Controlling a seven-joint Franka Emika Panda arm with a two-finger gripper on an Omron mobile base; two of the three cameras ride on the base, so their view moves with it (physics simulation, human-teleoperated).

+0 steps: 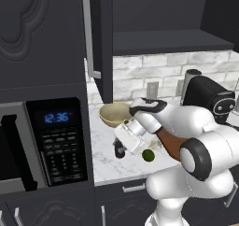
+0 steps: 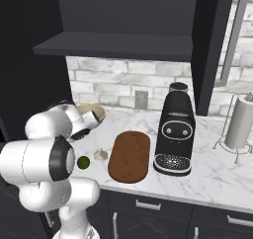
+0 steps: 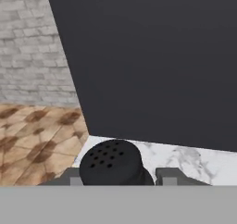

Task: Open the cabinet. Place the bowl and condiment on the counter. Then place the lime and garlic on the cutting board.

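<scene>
We see a black condiment [image 3: 111, 163] cap dotted with holes, white grey-veined counter [image 3: 194, 160], green lime [image 1: 148, 155].

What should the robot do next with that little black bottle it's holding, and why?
Probably lower it a touch and let go. The end effector grips the condiment just over the counter, in front of the bowl, which already sits there. The lime and garlic aren't yet on the cutting board.

White brick backsplash [image 2: 118, 77]; built-in microwave [image 1: 44, 143] left; black coffee machine [image 2: 174, 134]; paper towel holder [image 2: 240, 124]; brown tiled floor [image 3: 32, 140].
</scene>
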